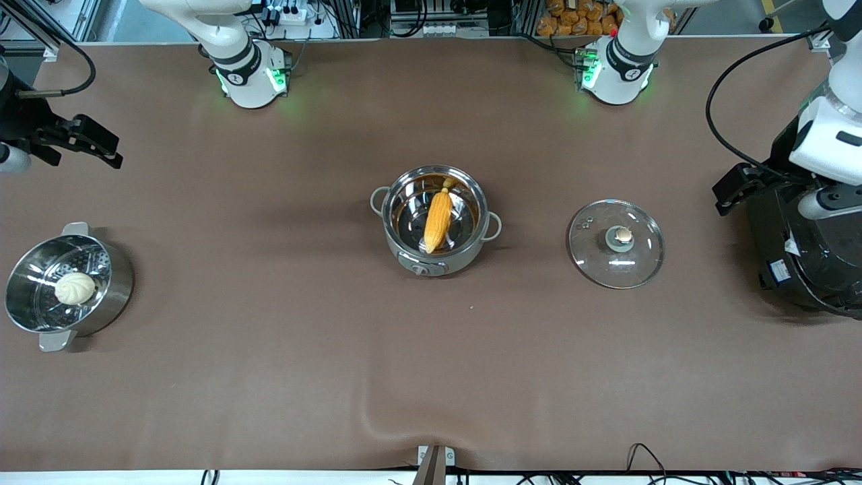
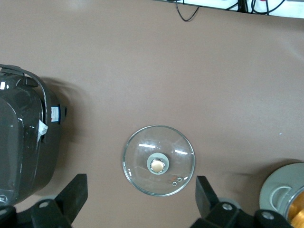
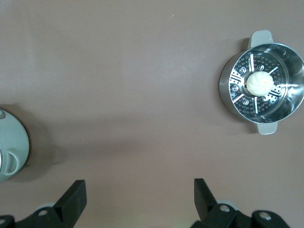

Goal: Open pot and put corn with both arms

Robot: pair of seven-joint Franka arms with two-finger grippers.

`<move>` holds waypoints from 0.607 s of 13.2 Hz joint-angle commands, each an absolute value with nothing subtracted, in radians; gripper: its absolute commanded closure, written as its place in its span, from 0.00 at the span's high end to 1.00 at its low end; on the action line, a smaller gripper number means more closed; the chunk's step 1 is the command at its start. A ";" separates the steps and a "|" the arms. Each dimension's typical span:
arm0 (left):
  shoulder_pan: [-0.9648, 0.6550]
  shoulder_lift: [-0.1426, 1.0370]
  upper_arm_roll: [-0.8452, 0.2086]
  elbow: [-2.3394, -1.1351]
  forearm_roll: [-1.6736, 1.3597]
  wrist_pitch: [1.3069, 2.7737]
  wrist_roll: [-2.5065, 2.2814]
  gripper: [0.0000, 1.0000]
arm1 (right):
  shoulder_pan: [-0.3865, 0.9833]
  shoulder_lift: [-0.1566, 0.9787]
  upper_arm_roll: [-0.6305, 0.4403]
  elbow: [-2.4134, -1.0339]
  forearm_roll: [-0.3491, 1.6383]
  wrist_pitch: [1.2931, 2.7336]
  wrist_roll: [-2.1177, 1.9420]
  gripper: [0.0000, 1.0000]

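The steel pot (image 1: 466,257) stands open in the middle of the table with its dial toward the front camera. The yellow corn (image 1: 438,219) lies inside it. Its glass lid (image 1: 616,244) lies flat on the table beside it, toward the left arm's end. My left gripper (image 1: 733,190) is open and empty, up by the rice cooker; the left wrist view shows it (image 2: 140,190) high over the lid (image 2: 159,160), with the pot's edge (image 2: 282,192) in a corner. My right gripper (image 1: 91,145) is open and empty at the right arm's end, high over bare table (image 3: 138,190).
A steel steamer pot (image 1: 120,283) holding a pale bun (image 1: 75,288) stands at the right arm's end; both show in the right wrist view (image 3: 228,92) (image 3: 259,82). A big black rice cooker (image 1: 808,263) stands at the left arm's end, also in the left wrist view (image 2: 19,152).
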State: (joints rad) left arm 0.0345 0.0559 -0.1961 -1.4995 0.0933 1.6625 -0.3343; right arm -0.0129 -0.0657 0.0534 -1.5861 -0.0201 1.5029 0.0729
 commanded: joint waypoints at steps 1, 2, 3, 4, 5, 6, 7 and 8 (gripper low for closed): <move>0.064 0.020 -0.193 -1.519 0.022 1.654 -0.269 1.00 | -0.034 -0.049 0.067 -1.537 -0.005 1.462 0.048 1.00; 0.067 0.017 -0.183 -1.519 0.020 1.651 -0.237 1.00 | -0.035 -0.049 0.067 -1.523 -0.009 1.450 0.046 1.00; 0.067 0.000 -0.178 -1.526 0.020 1.638 -0.230 1.00 | -0.035 -0.048 0.067 -1.514 -0.005 1.439 0.045 1.00; 0.066 -0.012 -0.178 -1.545 0.021 1.631 -0.227 1.00 | -0.035 -0.048 0.067 -1.513 -0.003 1.434 0.044 1.00; 0.064 -0.020 -0.178 -1.558 0.021 1.631 -0.226 1.00 | -0.037 -0.048 0.067 -1.509 -0.002 1.434 0.046 1.00; 0.057 -0.021 -0.178 -1.563 0.021 1.629 -0.218 1.00 | -0.044 -0.048 0.066 -1.505 0.002 1.434 0.046 1.00; 0.049 -0.021 -0.178 -1.559 0.021 1.628 -0.198 1.00 | -0.058 -0.048 0.066 -1.503 0.014 1.434 0.046 1.00; 0.032 -0.021 -0.172 -1.554 0.020 1.612 -0.171 1.00 | -0.067 -0.048 0.066 -1.503 0.021 1.433 0.043 1.00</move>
